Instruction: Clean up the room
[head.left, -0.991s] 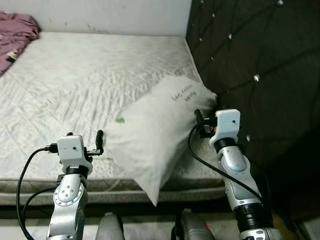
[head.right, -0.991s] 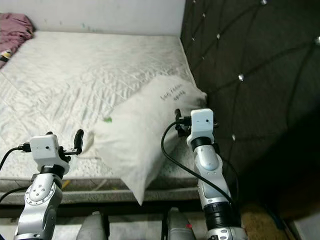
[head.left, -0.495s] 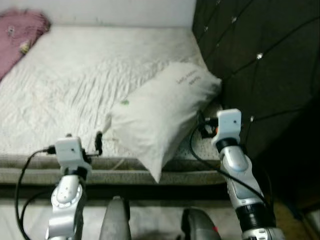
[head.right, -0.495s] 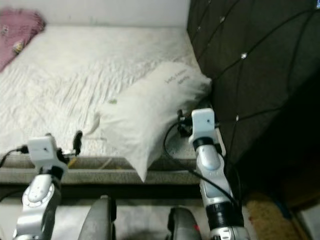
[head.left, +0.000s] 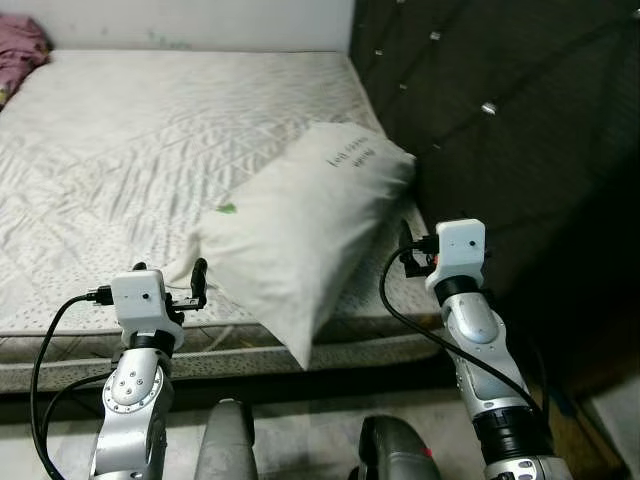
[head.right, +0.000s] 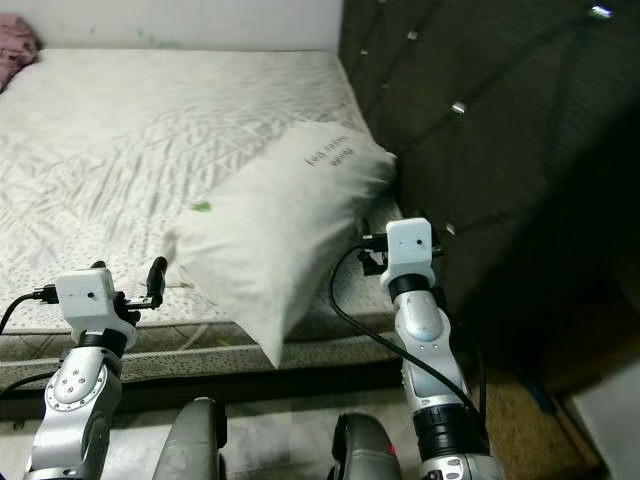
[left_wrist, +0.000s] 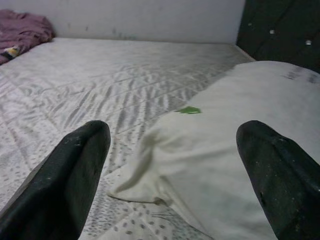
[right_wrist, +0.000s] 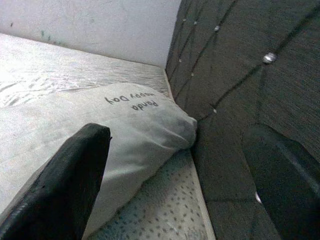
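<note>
1. Left eye view: the pillow (head.left: 300, 235) lies slantwise near the mattress (head.left: 120, 150) front edge, one corner overhanging at 6 o'clock, its top corner just beside the headboard (head.left: 500, 120) at 2 o'clock. It looks soft, light and floppy, so a bunched corner seems the best hold.
2. Left wrist view: the left gripper (left_wrist: 172, 175) is spread wide, holding nothing, facing the pillow's near corner; open mattress lies at 10 o'clock.
3. Right wrist view: the right gripper (right_wrist: 190, 185) is spread wide, holding nothing, in the tight space between pillow and headboard.

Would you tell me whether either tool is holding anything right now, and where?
Nothing is held: the left tool and right tool are both open, short of the pillow.
</note>
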